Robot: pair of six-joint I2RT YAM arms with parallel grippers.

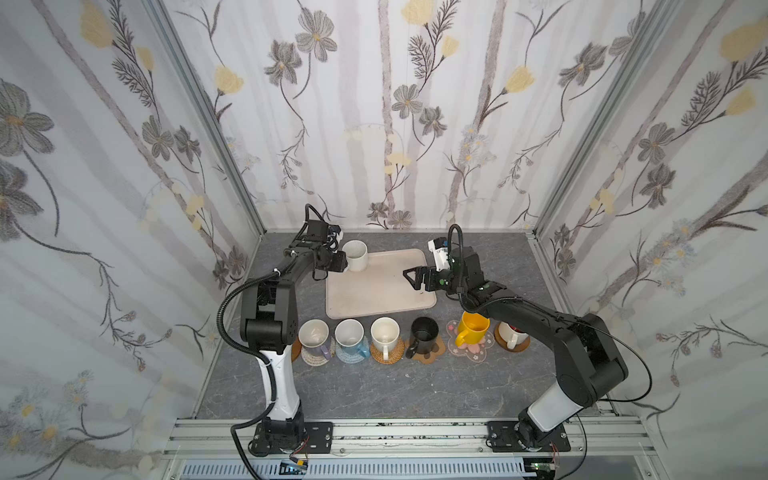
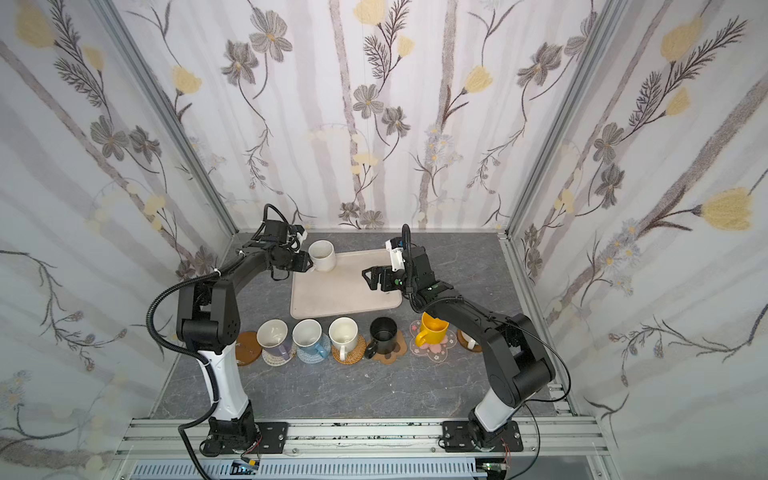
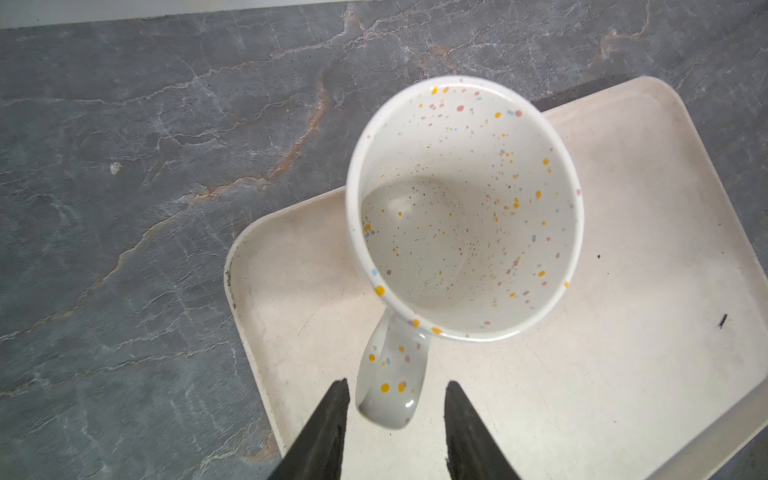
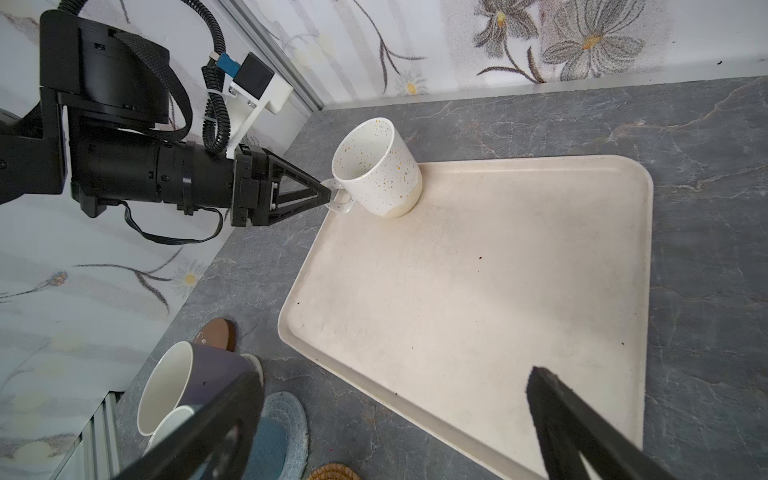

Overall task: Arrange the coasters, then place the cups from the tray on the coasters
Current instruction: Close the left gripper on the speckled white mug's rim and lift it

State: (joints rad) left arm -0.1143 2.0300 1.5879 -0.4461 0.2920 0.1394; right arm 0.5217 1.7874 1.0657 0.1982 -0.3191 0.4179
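The last cup on the tray [image 3: 623, 291] – a cream, speckled mug [image 3: 465, 208] – was seen standing upright at the far left corner, just inside the rim. Its handle [image 3: 392, 374] was turned outward, straight toward the left gripper [image 3: 397, 386], so that the mug body lay directly beyond the claw along the line of the claw's reach. The handle was straddled by the two fingers [image 3: 332, 415], one on each side, with a thin strip of tray showing between handle and finger on both sides. The claw was therefore judged to be narrowly parted around the handle and not clamped on it.

The right gripper [image 4: 392, 378] was held above the tray's other side, well apart from the mug, with its jaws spread wide and nothing between them. The left arm was plainly the nearer one.

Six cups were counted on coasters in the row nearer the robot's bases than the tray. One brown wooden coaster [image 2: 248, 354] – at the row's left end, beside the lavender cup [image 2: 272, 336] – was left bare, and it was taken to be the speckled mug's place.
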